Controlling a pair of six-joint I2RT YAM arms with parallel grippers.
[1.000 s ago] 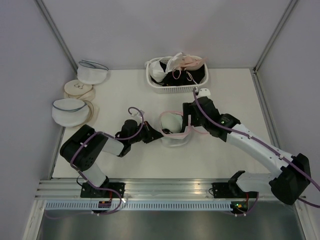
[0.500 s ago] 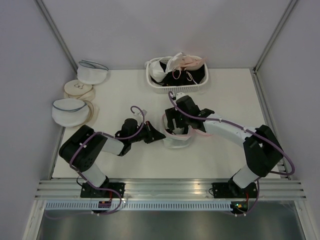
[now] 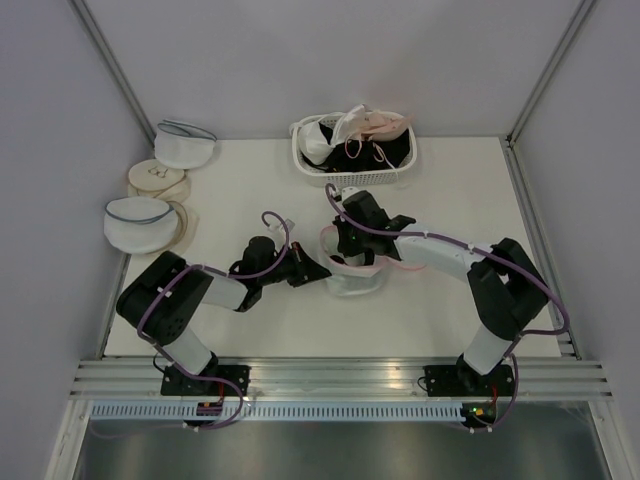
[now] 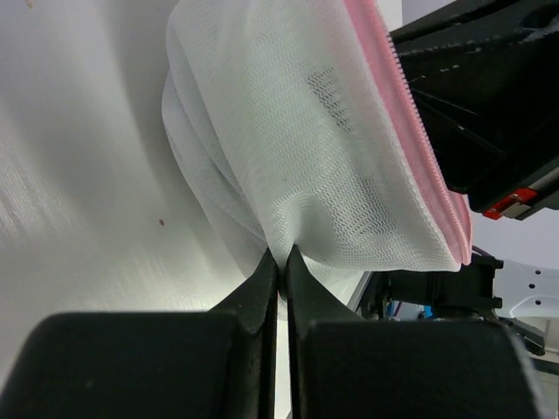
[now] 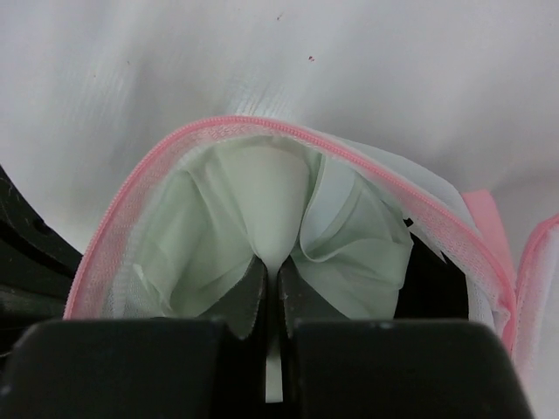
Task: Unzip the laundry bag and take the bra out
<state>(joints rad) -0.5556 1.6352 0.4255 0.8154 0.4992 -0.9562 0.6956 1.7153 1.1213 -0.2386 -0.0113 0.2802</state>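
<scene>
Since a second ago the right arm is folding inward, and the right gripper (image 5: pixel 271 272) is now dipping into the laundry bag (image 3: pixel 352 282), which is lying mid-table with its pink zipper rim (image 5: pixel 131 188) gaping open. Its jaws are pressing together on a smooth pale fold, which I am judging to be the bra, with a dark patch beside. The left gripper (image 4: pixel 281 259) is pinching the outer mesh, fully closed. I am fearing a pull now would lift the whole bag, or the thin mesh would slip. A white basket (image 3: pixel 355 178) is standing behind, well apart, and blue-trimmed mesh bags (image 3: pixel 140 222) are sitting far left.
</scene>
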